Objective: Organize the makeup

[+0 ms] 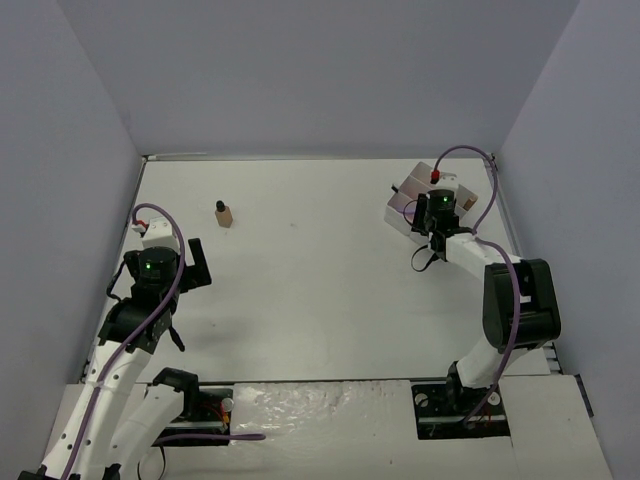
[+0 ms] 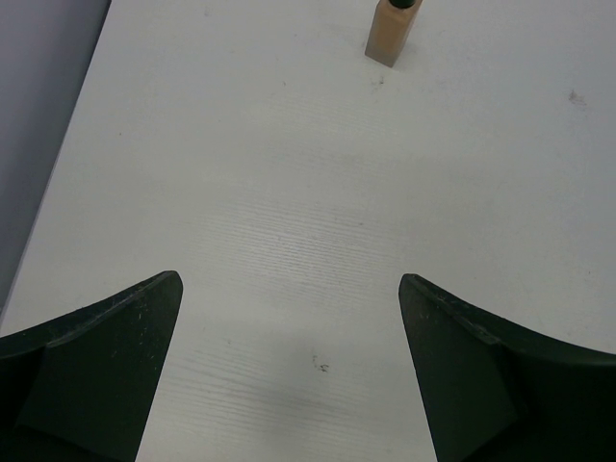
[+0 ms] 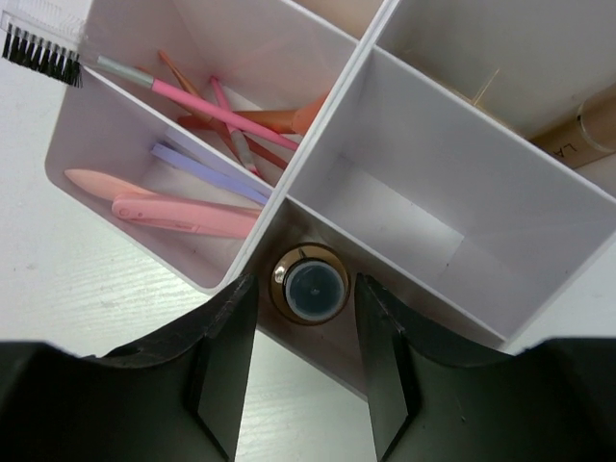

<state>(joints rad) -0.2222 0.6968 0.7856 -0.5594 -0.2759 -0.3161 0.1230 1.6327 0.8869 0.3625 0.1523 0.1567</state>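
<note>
While the right gripper (image 3: 308,289) is hovering over the white tray (image 3: 322,144), its fingers are standing slightly apart on either side of a black-and-gold lipstick (image 3: 308,282). Narrow gaps are showing on both sides, so nothing is being clamped. The lipstick is standing upright in the tray compartment nearest the wrist camera, right by the corner where the dividers are meeting. In the tray's left compartment, pink pencils (image 3: 183,214), a purple pencil (image 3: 207,173) and an orange pencil (image 3: 289,117) are lying loose, and a black-bristled brush (image 3: 38,50) is sticking out over the rim. A tan bottle (image 3: 587,135) is showing at the tray's right side, mostly cut off. Far left of the tray, the left gripper (image 2: 289,284) is hanging over bare tabletop (image 2: 289,192), fingers spread wide, gripping nothing. A second tan bottle (image 2: 393,34) is standing upright just ahead of it, well apart from the tray.
</note>
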